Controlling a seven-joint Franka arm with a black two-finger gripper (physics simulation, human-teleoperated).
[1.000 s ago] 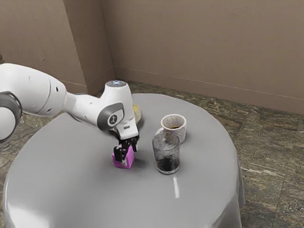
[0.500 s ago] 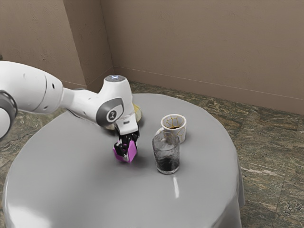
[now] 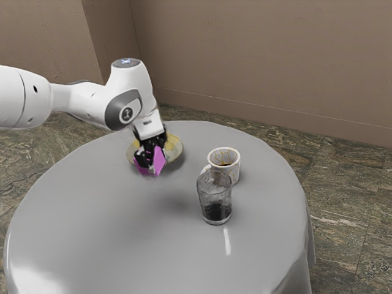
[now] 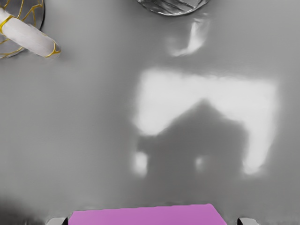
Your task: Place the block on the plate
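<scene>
Grey bench [image 3: 122, 245] backed by brown wall [image 3: 263, 55]. Block [image 3: 160, 161] clamped in claw [image 3: 150, 163], held above bench near plate [image 3: 177, 150]. Carry judged in hand; block to be centred over plate, then lowered gently and released.

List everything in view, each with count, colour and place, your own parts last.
Block: one, pink-purple, held above the table
Plate: one, yellowish, on the table, behind the block in the exterior view
Mug: one, white with gold lines, on the table
Glass: one, clear with dark contents, on the table near the mug
Table: one, gray, under these
Floor: one, mottled brown-green, around the table
Wall: one, brown, cornered, behind
Arm: one, white and gray, from the exterior view's left
Claw: one, black, shut on the block
</scene>
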